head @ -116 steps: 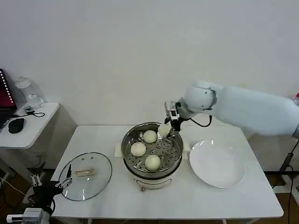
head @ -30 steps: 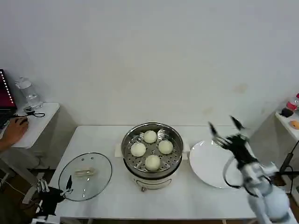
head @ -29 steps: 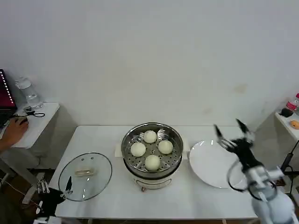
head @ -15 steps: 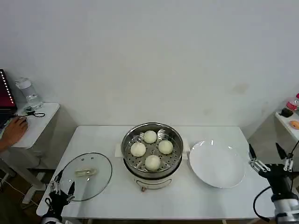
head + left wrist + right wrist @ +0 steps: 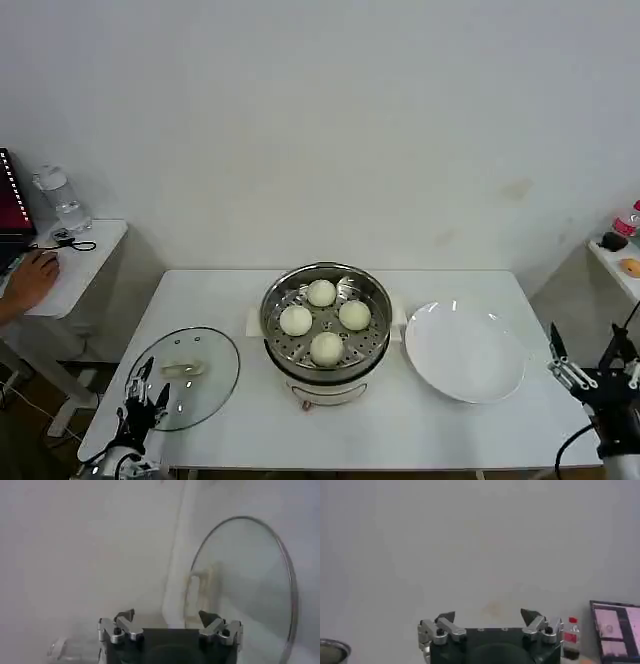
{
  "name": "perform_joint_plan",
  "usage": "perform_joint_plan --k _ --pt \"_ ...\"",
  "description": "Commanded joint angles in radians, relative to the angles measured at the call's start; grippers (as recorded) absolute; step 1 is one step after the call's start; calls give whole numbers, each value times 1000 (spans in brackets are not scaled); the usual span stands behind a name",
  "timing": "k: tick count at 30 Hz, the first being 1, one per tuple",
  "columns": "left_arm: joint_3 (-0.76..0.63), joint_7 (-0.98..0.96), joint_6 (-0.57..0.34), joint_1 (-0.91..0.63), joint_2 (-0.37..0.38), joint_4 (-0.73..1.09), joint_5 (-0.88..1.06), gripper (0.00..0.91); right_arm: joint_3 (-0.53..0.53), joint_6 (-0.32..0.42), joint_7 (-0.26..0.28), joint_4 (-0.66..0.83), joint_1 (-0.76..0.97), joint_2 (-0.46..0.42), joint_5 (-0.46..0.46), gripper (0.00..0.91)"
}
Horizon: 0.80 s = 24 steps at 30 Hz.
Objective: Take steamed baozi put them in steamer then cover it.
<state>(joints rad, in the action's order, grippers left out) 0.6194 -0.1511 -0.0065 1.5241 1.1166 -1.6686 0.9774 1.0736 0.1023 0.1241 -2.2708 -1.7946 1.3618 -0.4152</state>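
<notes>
The steamer (image 5: 325,322), a shiny steel pot on a white base, stands mid-table with several off-white baozi (image 5: 326,347) on its perforated tray. Its clear glass lid (image 5: 185,375) lies flat at the table's left, pale handle (image 5: 180,369) up. My left gripper (image 5: 145,392) hovers open at the lid's near-left edge; in the left wrist view the lid (image 5: 250,580) and its handle (image 5: 197,587) lie just ahead of the open left gripper (image 5: 167,616). My right gripper (image 5: 588,352) is open and holding nothing, high beyond the table's right edge; the right wrist view has the right gripper (image 5: 489,615) facing a bare wall.
A bare white plate (image 5: 465,352) lies right of the steamer. A small side table (image 5: 75,262) with a bottle stands at the far left. A shelf (image 5: 620,250) with small items is at the far right.
The right arm left a baozi in the steamer, then swung away right and up past the table edge. The left gripper has moved in toward the lid's near edge.
</notes>
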Motion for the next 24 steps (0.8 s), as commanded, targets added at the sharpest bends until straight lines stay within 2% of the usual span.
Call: perform_joint_plan --k 1,24 --pt "-41 5 6 -119 -36 80 35 907 21 8 2 -35 -40 36 6 907" --pt "-124 18 18 -289 -42 223 44 907 14 1 3 -35 -37 54 17 907"
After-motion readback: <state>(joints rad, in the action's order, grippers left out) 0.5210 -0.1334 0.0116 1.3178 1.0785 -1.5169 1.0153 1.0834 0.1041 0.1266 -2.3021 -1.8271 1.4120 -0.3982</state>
